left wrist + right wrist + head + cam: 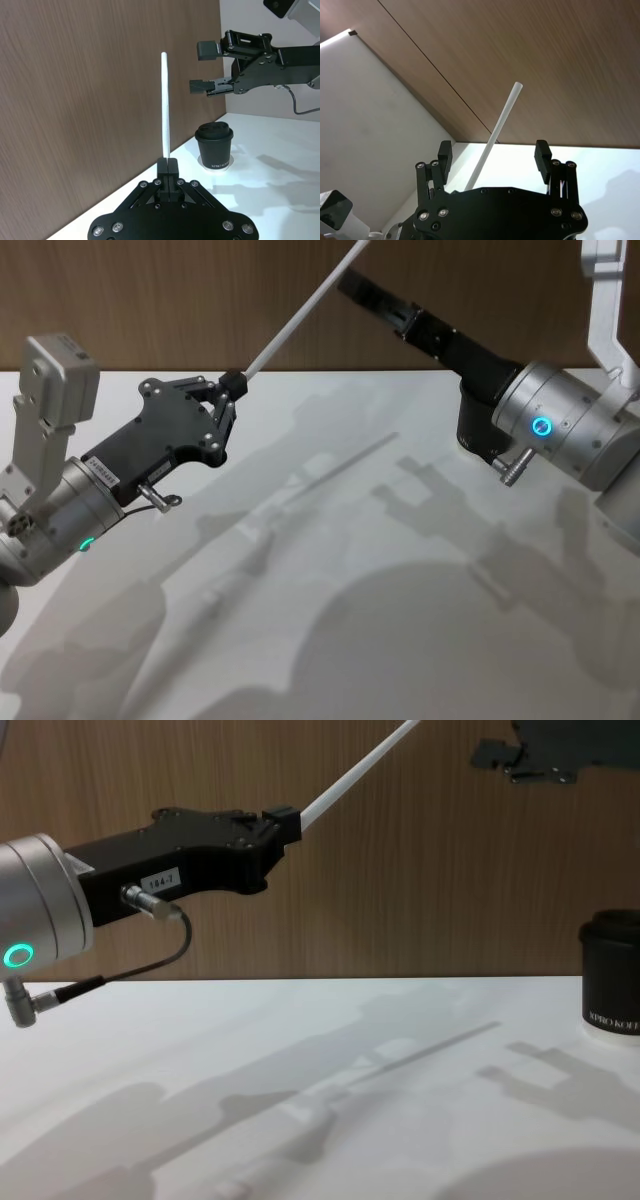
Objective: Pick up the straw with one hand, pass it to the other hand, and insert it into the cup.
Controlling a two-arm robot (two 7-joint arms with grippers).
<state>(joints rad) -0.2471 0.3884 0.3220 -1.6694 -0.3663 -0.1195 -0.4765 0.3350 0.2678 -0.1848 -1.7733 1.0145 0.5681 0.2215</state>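
My left gripper [232,383] is raised above the table and shut on the lower end of the white straw [300,325]. The straw slants up and away from it toward the wood wall. In the left wrist view the straw [164,105] stands straight out of the closed fingers [167,167]. My right gripper [204,68] hovers open near the straw's upper end, a short gap away and not touching it. Its own view shows the straw [502,112] beyond its spread fingers [542,152]. Below the right gripper, the black cup [214,146] stands upright on the table near the wall.
The white table [330,590] carries only the black cup and shadows. A brown wood-grain wall [400,900] runs along its far edge, close behind the cup [612,975] and both grippers.
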